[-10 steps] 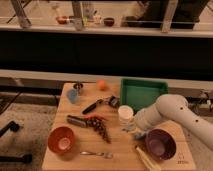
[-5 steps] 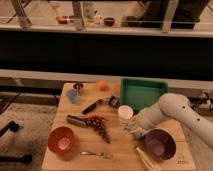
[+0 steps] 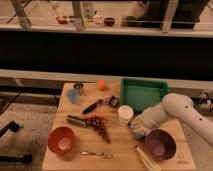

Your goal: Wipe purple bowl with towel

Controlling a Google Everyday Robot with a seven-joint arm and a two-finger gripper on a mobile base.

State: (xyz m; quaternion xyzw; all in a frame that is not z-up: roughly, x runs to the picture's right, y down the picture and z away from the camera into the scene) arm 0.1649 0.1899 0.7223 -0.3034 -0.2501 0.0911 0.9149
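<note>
The purple bowl (image 3: pixel 160 144) stands at the front right of the wooden table (image 3: pixel 85 162), dark outside and paler inside. My white arm reaches in from the right. Its gripper (image 3: pixel 137 128) hangs just left of the bowl's rim, a little above the table. It is shut on the towel (image 3: pixel 135 132), a pale grey-blue cloth bunched under the arm's end and mostly hidden by it. The cloth sits beside the bowl, not inside it.
A white cup (image 3: pixel 125 114) stands right behind the gripper and a green tray (image 3: pixel 143 94) behind that. Grapes (image 3: pixel 100 126), a black-handled tool (image 3: pixel 94 106), an orange-red bowl (image 3: pixel 62 140), a spoon (image 3: pixel 97 154), an orange (image 3: pixel 102 85) and a blue cup (image 3: pixel 73 96) lie to the left. A pale stick-shaped thing (image 3: pixel 146 159) lies in front of the bowl.
The arm's elbow has drifted slightly to the right. The gripper with the towel stays almost in place beside the purple bowl.
</note>
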